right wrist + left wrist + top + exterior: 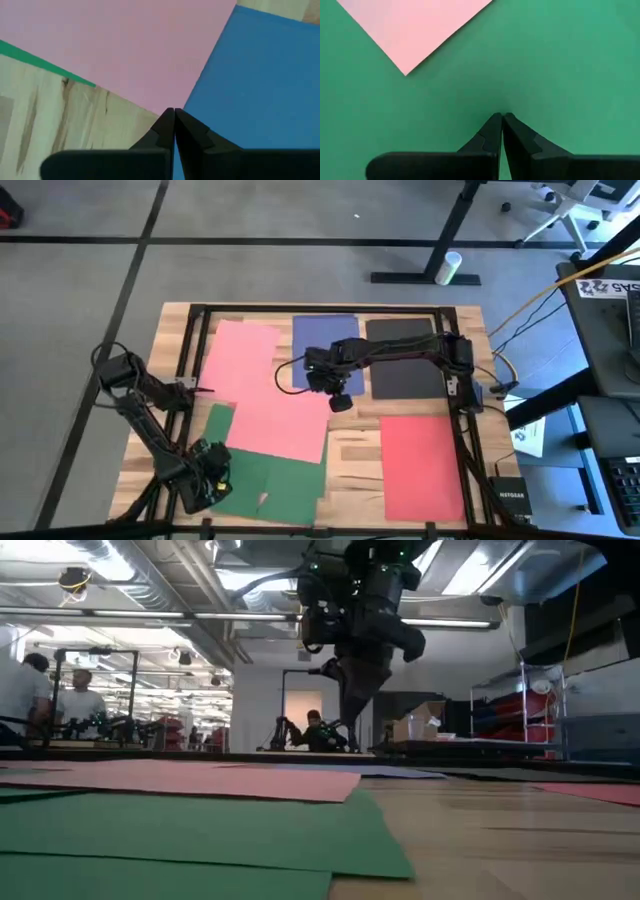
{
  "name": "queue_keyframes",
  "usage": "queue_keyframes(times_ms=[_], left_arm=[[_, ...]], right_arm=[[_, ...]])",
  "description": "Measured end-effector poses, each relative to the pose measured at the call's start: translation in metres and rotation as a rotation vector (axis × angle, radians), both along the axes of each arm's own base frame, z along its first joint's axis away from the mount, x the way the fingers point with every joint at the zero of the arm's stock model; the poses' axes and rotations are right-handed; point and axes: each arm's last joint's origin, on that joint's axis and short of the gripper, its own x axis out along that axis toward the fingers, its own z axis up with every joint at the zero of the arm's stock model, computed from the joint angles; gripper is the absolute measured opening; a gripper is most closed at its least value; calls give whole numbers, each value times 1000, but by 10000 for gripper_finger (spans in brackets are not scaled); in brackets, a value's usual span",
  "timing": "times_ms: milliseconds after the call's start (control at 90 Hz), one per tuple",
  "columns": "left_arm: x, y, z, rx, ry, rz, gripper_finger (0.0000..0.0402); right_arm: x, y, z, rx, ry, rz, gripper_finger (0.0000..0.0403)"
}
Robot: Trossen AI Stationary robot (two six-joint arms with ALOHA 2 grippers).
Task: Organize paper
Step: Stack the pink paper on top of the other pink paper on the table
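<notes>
Flat paper sheets lie on the wooden table: two pink ones [240, 360] [285, 425], a blue one [325, 330], a black one [400, 365], a red one [420, 465] and green ones [275, 485] at the near left. My left gripper [501, 116] is shut and points down at a green sheet [560, 75], near a pink corner [405, 74]. My right gripper [173, 110] is shut and hangs well above the table [355, 705], over the place where the pink sheet's corner [165, 102] overlaps the blue sheet [260, 75]. My left gripper points its shut fingertips [492, 125] down at the green sheet from above. I cannot tell whether they touch it. The sheet lies flat on the table.
A dark frame [195, 330] runs round the table top. The right arm [400, 350] reaches across the black sheet. A small white printed sheet [527, 435] and a black box [507, 490] lie at the right. Bare wood [350, 460] shows between the green and red sheets. People [20, 690] stand far behind.
</notes>
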Motion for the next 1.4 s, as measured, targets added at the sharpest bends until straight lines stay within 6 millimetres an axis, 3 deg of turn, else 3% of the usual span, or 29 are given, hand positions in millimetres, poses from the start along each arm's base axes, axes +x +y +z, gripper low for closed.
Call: queue_keyframes(times_ms=[311, 844, 1400], left_arm=[[7, -10, 7, -31, -50, -74, 0], [14, 0, 1, -30, -22, -72, 0], [14, -3, -1, -84, -17, -84, 0]], right_arm=[[0, 0, 0, 0, -3, 0, 0], [0, 0, 0, 1, 1, 0, 0], [0, 0, 0, 3, 3, -3, 0]])
